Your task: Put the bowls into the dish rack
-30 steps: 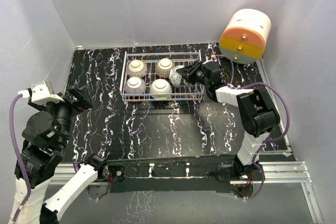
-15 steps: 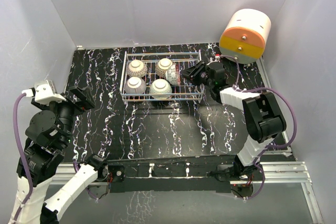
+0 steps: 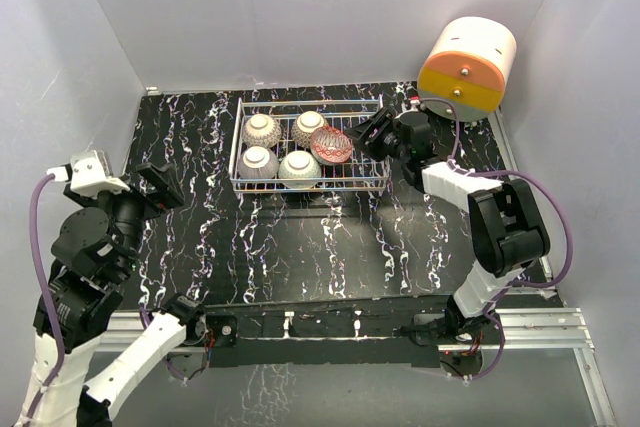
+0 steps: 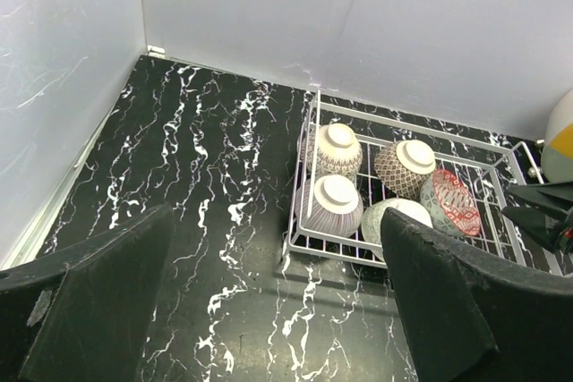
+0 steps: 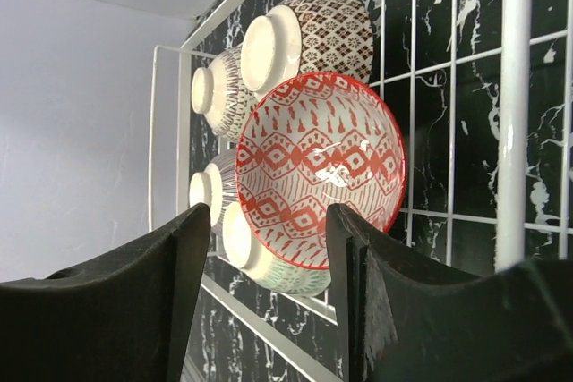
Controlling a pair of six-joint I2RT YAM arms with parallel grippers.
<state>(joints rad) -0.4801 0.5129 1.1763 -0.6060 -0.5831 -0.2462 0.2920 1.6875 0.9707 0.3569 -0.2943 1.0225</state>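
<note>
While red bowl (image 5: 313, 167) leans in dish rack (image 5: 515, 87): your right gripper (image 3: 366, 135) gapes, empty
Risk: clip rim retreating, bowl topples

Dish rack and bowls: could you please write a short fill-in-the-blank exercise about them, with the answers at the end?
1. The dish rack holds ___ bowls.
2. Four of them lie ___ down.
3. The tilted bowl shows a ___ inside.
4. The right gripper, over the rack's right end, has its jaws ___.
Answers: five, upside, red, open.
</note>
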